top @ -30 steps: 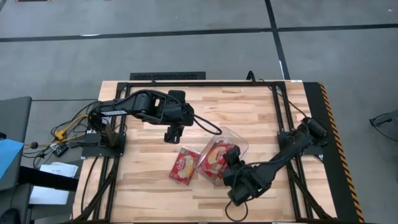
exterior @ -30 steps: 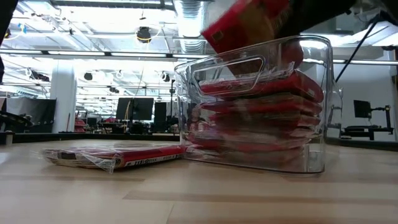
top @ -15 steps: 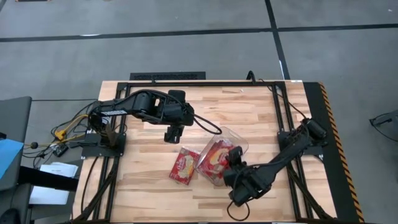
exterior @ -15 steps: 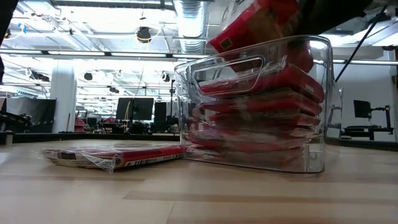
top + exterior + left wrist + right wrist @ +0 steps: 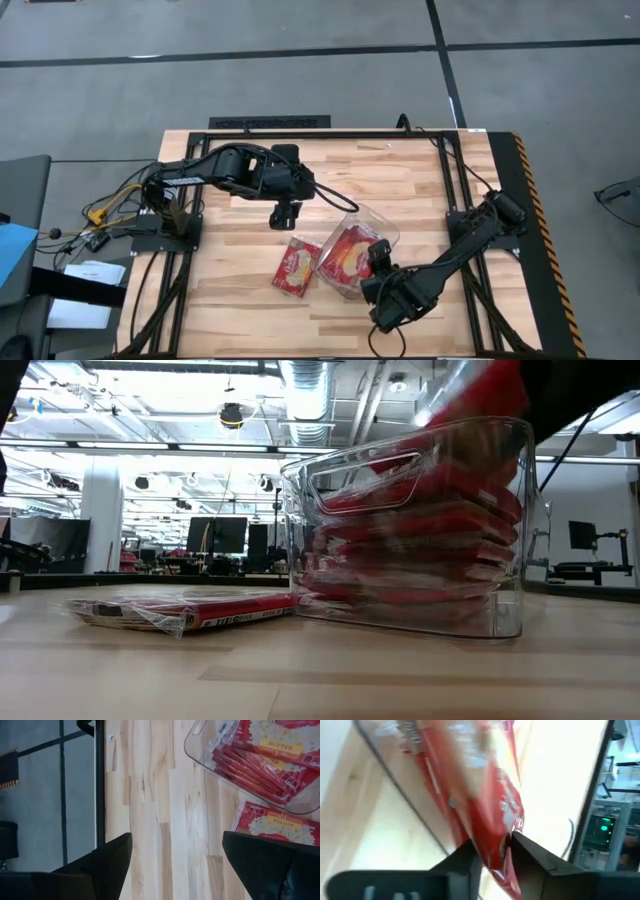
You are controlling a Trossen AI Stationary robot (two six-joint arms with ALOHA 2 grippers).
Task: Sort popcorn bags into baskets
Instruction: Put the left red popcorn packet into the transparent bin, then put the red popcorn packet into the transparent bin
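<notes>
Red popcorn bag (image 5: pixel 490 815) sits between the right gripper (image 5: pixel 492 851) fingers, which are only narrowly apart and touch it, above the clear tub (image 5: pixel 385 228). Left gripper (image 5: pixel 175 855) hangs wide open, empty, over the table (image 5: pixel 165 795). One bag (image 5: pixel 293 267) lies beside the tub.

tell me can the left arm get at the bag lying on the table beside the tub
Probably yes. The left gripper hangs open above bare wood just behind the loose bag, nothing lies on top of it, and the right gripper is busy at the far side of the tub.
</notes>
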